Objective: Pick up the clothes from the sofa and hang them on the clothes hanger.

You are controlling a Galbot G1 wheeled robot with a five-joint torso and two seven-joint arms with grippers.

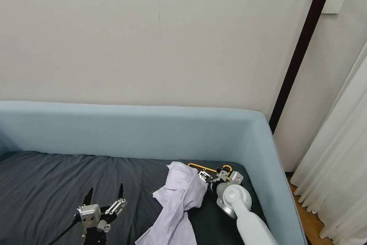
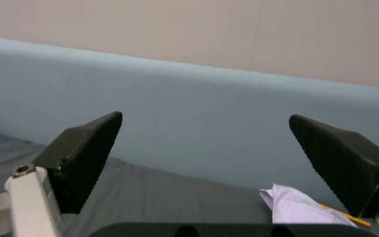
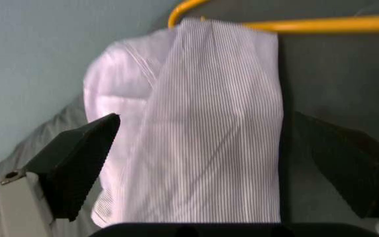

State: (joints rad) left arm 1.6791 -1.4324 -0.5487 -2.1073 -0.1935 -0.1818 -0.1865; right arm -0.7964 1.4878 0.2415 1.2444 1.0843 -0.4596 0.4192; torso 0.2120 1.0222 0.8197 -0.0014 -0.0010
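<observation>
**Reaching for the shirt: task barely started**

The right gripper (image 1: 205, 179) is hovering low over the seat of the sofa (image 1: 137, 133), right at the upper end of the pale striped shirt (image 1: 179, 202). Its fingers are standing wide apart and clamping nothing. In the right wrist view the cloth is lying in the gap between the two dark pads (image 3: 77, 163), not pinched.

The shirt is lying crumpled on the dark seat cushion near the sofa's right-hand armrest, trailing toward the robot. The yellow hanger (image 1: 209, 170) is lying flat on the same cushion, touching the shirt's top edge. Whether the cloth is draping over the hanger's bar or only butting against it cannot be told.

The left gripper (image 1: 105, 191) is idling well apart from the shirt, above bare cushion, jaws also spread and empty.

Judging progress: nothing is being held and nothing is hanging. The pickup is not yet made, so grasping, lifting and hanging are all remaining. The step in hand is looking like the approach to a grasp on the shirt.

Regarding writing: no brand, tag or lettering is showing on the shirt, hanger, sofa or grippers. The only marking is the shirt's fine stripe pattern.
</observation>
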